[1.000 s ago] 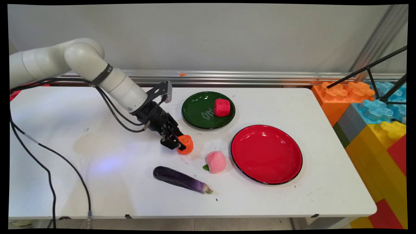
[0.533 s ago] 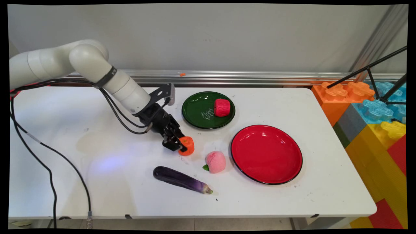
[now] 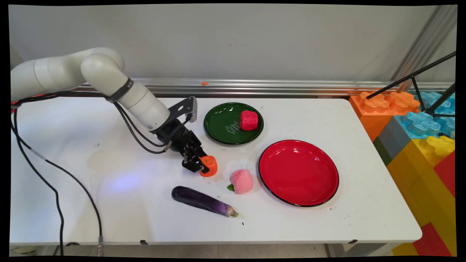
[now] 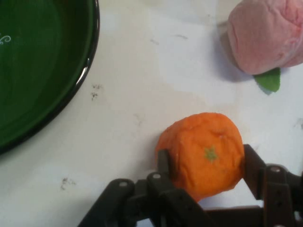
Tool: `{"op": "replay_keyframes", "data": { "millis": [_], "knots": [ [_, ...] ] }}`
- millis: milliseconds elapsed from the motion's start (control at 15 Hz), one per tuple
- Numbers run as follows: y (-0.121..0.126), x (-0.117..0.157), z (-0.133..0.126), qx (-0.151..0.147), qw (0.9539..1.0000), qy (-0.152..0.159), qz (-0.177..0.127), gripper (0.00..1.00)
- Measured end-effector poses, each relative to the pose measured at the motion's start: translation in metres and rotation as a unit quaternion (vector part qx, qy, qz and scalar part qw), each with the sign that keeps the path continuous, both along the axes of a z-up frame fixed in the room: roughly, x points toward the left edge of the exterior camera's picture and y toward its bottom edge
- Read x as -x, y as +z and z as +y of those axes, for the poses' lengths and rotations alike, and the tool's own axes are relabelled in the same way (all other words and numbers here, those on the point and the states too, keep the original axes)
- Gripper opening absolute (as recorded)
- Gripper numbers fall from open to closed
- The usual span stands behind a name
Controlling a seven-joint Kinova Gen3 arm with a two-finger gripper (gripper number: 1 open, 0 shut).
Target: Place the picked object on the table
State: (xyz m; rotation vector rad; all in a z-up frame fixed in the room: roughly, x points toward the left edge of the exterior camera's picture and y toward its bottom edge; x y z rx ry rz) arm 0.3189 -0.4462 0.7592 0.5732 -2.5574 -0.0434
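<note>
Gripping the orange from both sides, the gripper sits low over the table, left of the peach; its fingertips are partly hidden behind the fruit.

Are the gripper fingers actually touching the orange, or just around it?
Touching. In the hand view both fingers press against opposite sides of the orange, no gap showing. The main view agrees: the gripper sits on the orange.

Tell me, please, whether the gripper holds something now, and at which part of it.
Yes. The gripper is shut on the orange toy fruit, one finger on each of its opposite sides, the small green stem mark facing the hand camera.
</note>
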Motion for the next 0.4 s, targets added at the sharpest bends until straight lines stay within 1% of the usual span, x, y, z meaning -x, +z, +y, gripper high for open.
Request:
{"op": "replay_keyframes", "data": {
  "millis": [67, 133, 400],
  "knots": [
    [-0.0002, 0.0002, 0.0003, 0.0, 1.0, -0.001, 0.0, 0.0],
    [0.0003, 0.0008, 0.0007, 0.001, 1.0, -0.003, -0.001, 1.0],
    [0.003, 0.0007, 0.0025, 0.003, 1.0, -0.005, 0.0, 1.0]
  ]
}}
